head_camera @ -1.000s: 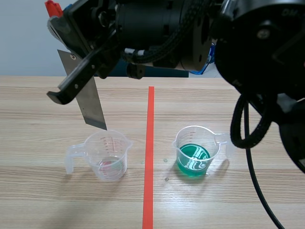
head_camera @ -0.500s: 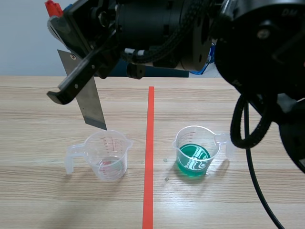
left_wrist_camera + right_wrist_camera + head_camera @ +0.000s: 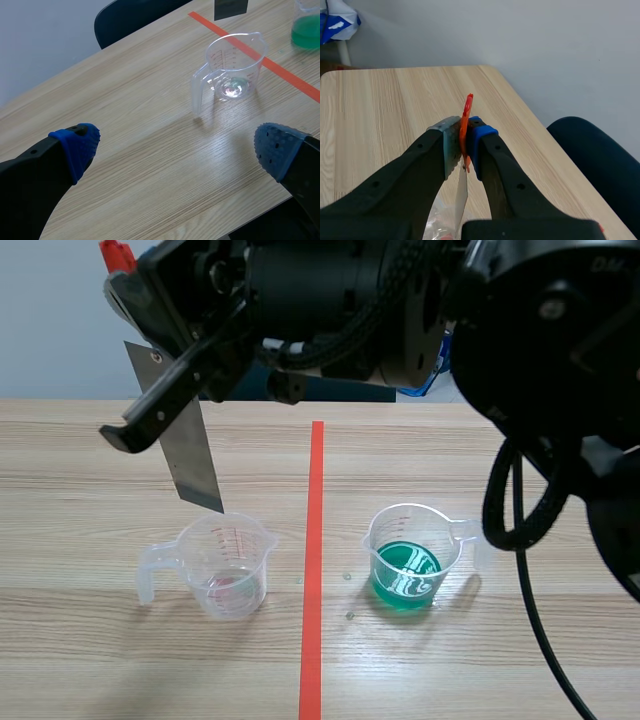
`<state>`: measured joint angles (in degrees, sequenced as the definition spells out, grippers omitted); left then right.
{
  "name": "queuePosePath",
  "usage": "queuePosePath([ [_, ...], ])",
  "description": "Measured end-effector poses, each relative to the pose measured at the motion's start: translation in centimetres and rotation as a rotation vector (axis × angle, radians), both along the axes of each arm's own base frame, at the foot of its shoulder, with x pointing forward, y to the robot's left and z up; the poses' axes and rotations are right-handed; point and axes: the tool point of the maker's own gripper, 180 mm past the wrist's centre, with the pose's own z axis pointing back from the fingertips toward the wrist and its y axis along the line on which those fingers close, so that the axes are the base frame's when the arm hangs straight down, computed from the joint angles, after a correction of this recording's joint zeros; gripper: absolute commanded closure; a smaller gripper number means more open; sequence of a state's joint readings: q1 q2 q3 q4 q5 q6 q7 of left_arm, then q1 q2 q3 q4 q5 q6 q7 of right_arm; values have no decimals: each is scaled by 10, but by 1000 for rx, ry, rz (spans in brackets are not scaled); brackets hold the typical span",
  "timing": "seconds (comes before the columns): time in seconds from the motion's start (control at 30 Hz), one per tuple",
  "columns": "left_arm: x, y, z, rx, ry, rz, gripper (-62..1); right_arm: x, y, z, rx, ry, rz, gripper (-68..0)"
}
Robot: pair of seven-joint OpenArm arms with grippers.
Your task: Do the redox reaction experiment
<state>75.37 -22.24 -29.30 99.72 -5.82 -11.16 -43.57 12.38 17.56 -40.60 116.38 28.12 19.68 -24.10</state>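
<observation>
Scene view: at upper left the right hand (image 3: 462, 137) is clamped on a metal strip (image 3: 195, 460), its tip just above the clear cup (image 3: 228, 565), probably ready to dip. The left hand (image 3: 180, 145) is spread apart.

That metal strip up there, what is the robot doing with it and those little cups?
The right gripper, on the arm that reaches across from the right, is shut on a grey metal strip. It holds the strip hanging over the near-empty measuring cup, with the lower tip just above the rim and not yet inside. The measuring cup of green liquid stands apart, untouched. The left gripper is open and holds nothing.
</observation>
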Motion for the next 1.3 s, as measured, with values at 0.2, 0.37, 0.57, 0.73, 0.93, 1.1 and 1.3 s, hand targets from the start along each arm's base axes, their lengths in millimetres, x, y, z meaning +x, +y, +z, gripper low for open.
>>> queuePosePath([
  [0.2,0,-1,0,-9,4,-5,-623,8,-31,-12,-38,0,-62,-7],
  [0.37,0,-2,1,-11,-1,-8,-623,12,-61,-18,-48,-17,-113,-7],
  [0.57,-1,-2,1,-15,1,-9,-623,10,-101,-22,-37,12,-136,-7],
  [0.73,-1,-3,0,-23,6,-14,-623,5,-131,-22,-48,6,-142,-7],
  [0.93,-1,-3,0,-23,6,-14,-623,3,-158,-19,-71,9,-163,-7],
  [1.1,-1,-3,0,-23,6,-14,-623,1,-167,-21,-79,29,-173,-7],
  [1.3,-1,-3,0,-23,6,-14,-623,13,-183,-28,-70,37,-220,-7],
])
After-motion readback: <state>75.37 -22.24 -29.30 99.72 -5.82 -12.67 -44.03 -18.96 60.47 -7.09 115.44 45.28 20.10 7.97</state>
